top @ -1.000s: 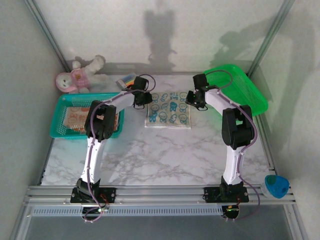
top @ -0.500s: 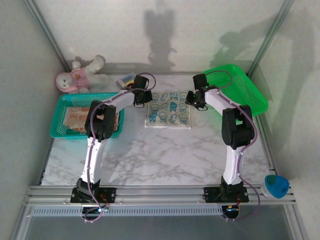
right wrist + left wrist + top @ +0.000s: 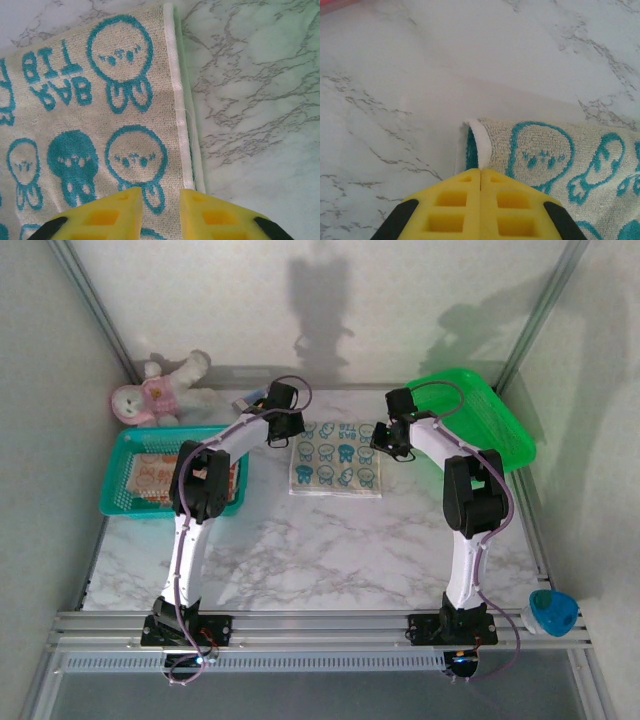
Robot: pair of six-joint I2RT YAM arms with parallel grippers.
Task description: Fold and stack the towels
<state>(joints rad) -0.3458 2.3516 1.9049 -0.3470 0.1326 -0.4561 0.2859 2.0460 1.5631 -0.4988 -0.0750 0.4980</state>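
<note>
Starting a fold by the far edge of the worktop: clamping the corner of the towel in the left end effector, straddling its right edge with the right end effector apart, probably needing closing next.

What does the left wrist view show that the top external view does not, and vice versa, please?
Left wrist view: the left gripper with its yellow fingers shut on the curled-up corner of the white-and-blue towel, white hem lifted. Top external view: the plush toy, the teal basket holding a peach towel, the green tray and the right gripper. Both: that towel, the left gripper and the marble table.
</note>
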